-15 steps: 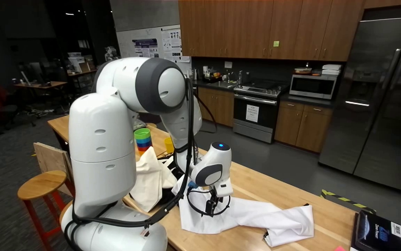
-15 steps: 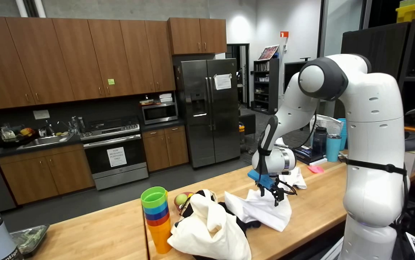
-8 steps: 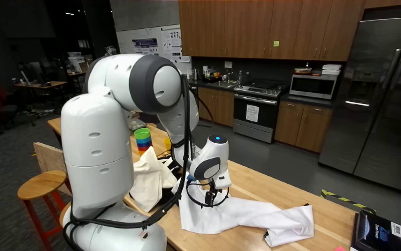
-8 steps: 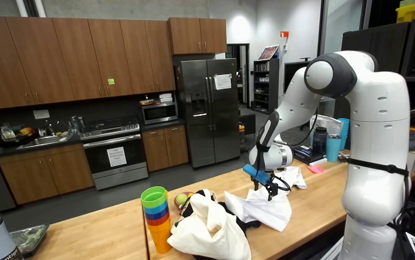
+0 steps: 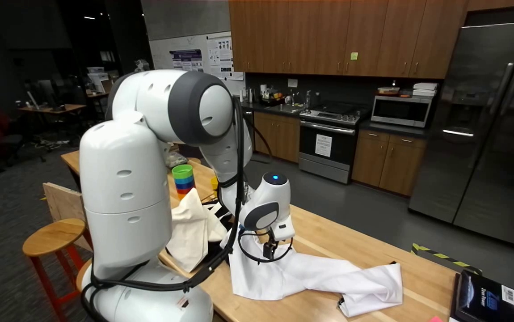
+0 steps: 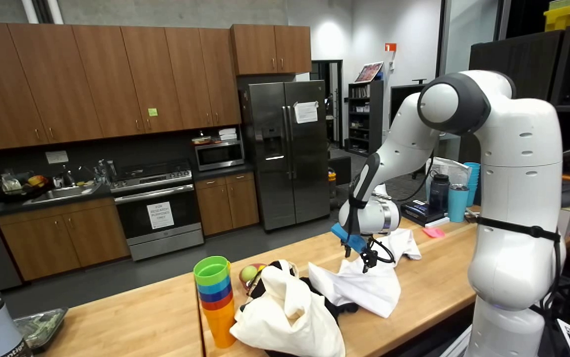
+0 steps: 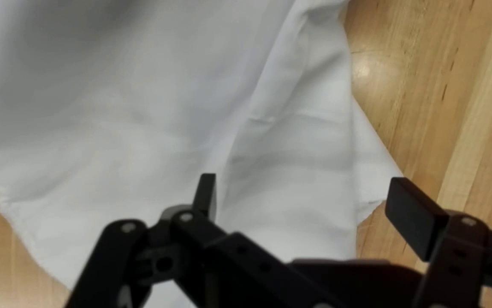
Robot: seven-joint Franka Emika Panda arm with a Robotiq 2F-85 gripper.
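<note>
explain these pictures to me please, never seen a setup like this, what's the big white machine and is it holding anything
That is a jointed robot arm. The wide pictures come from two cameras standing apart from it, at different spots; the close-up comes from a camera on its wrist, looking down past the black jaws. On the wooden table are a rumpled white cloth, a cream bag, a stack of colourful cups and a black box, among other things. Nothing is held: the jaws stand wide open above the cloth.
</note>
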